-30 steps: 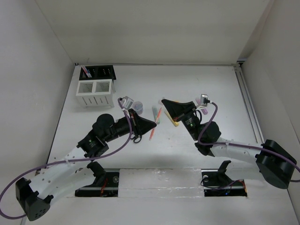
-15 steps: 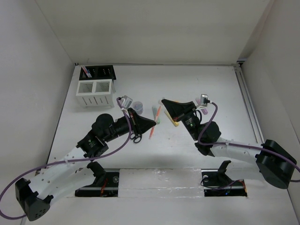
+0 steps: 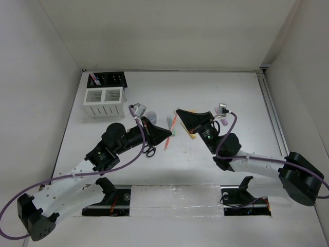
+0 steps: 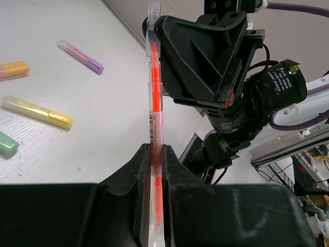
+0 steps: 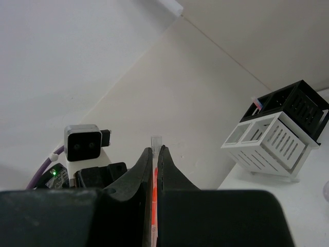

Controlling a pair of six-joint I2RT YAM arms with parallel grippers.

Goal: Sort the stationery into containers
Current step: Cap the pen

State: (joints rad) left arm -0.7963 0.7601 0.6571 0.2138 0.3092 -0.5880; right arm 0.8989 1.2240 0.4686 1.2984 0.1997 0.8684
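The left pincer (image 4: pixel 154 154) is pressed together on an orange pen (image 4: pixel 154 87), gripping it low on the barrel. The rest of the pen runs out past the fingertips towards the right arm. The right pincer (image 5: pixel 156 154) is also clamped on a thin orange pen, whose clear end pokes just beyond its tips. From the left wrist that clear end sits right at the edge of the right pincer, so both seem to hold one pen, though I cannot tell for sure. From above, the two pincers meet over the middle of the tabletop (image 3: pixel 241 92), with the pen between them.

Beneath them lie loose markers: orange (image 4: pixel 13 69), pink (image 4: pixel 81 50), yellow (image 4: pixel 38 112) and green (image 4: pixel 6 144), all apart from each other. Scissors (image 3: pixel 149 150) lie just under the left arm, and a small tub (image 3: pixel 151 116) stands beside its wrist.

At the far left stands the white organizer (image 3: pixel 104 109). The black mesh holder (image 3: pixel 114 78) is right behind it, with one pinkish item in its left corner.
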